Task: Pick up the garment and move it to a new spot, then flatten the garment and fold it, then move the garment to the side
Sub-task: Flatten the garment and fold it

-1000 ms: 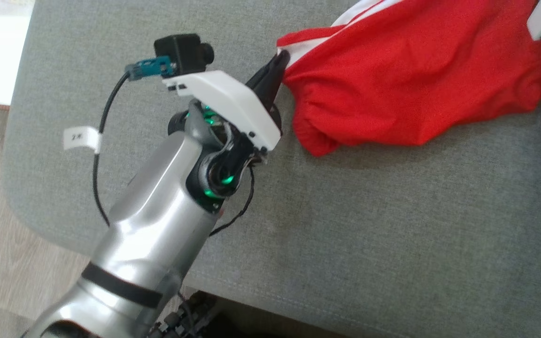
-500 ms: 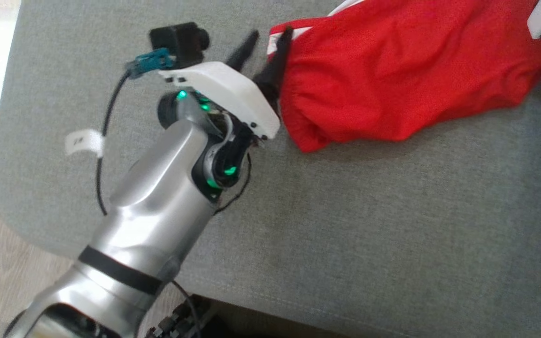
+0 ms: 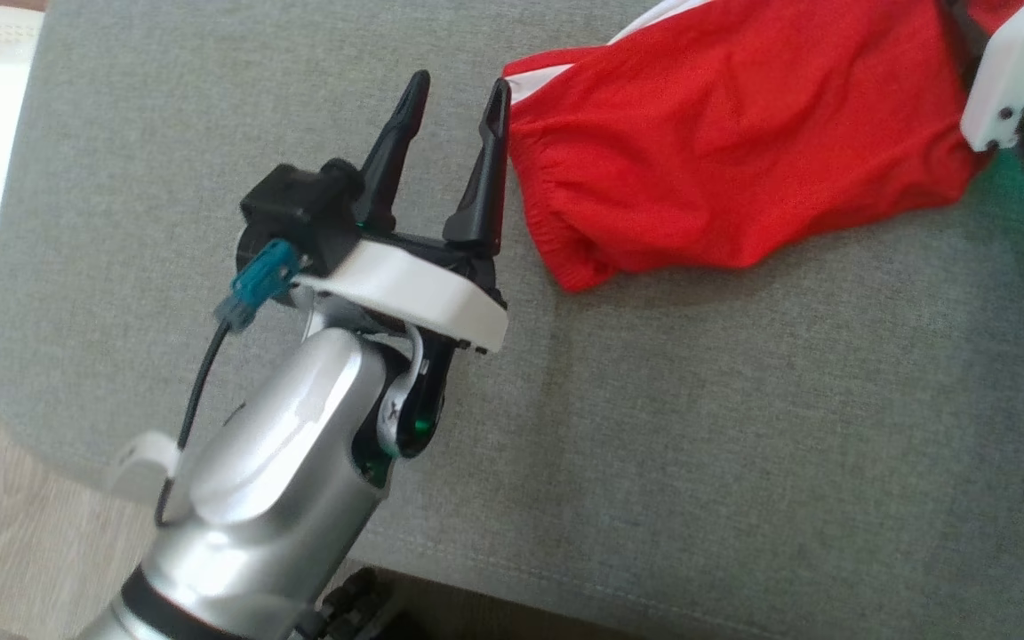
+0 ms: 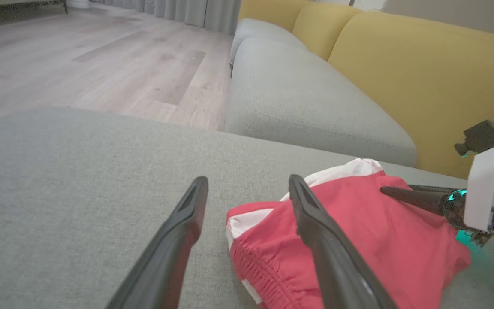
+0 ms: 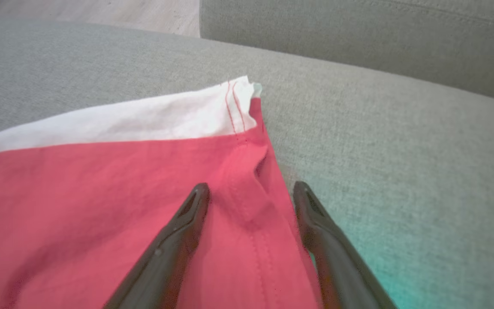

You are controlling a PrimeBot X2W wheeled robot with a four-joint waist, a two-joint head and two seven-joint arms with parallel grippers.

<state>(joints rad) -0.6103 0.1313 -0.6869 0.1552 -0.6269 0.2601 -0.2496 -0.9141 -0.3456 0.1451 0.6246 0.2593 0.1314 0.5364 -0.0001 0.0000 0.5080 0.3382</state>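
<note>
Jaws on both arms stand spread, gripping nothing. Widest is the grey sofa cushion, with the red shorts lying rumpled across its far right part, a white stripe along the far edge. Beside their gathered waistband sits the left gripper. At the opposite end, the right gripper straddles the hem.

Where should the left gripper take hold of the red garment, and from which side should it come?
Best seems the gathered waistband edge of the red garment, near its white stripe. It faces the open left gripper and looks thick and raised off the grey cushion, so a finger could slide under. Come from the robot's left, fingers low along the cushion.
</note>
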